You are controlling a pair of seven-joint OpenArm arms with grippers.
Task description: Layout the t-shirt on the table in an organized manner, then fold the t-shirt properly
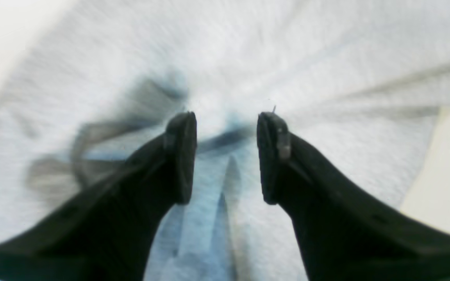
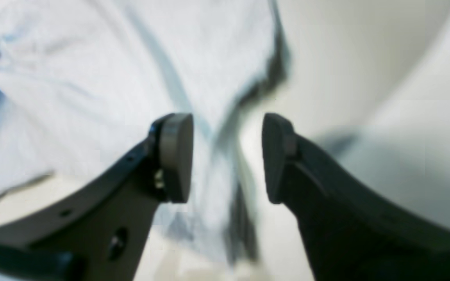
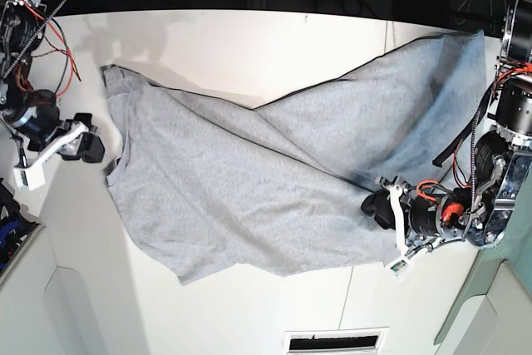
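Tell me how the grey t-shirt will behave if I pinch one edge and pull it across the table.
Probably floppy: the t-shirt already lies in loose folds and creases. Likely to drag and bunch rather than slide as one sheet, since it sprawls across the table. It looks thin and light, so a small pinch should lift it.

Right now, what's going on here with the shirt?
A two-armed robot is laying out a grey t-shirt on the white table. The shirt lies spread but skewed and wrinkled, not yet folded. The left gripper is open just above the cloth at one edge, and the right gripper is open at the opposite edge. Neither holds the shirt.
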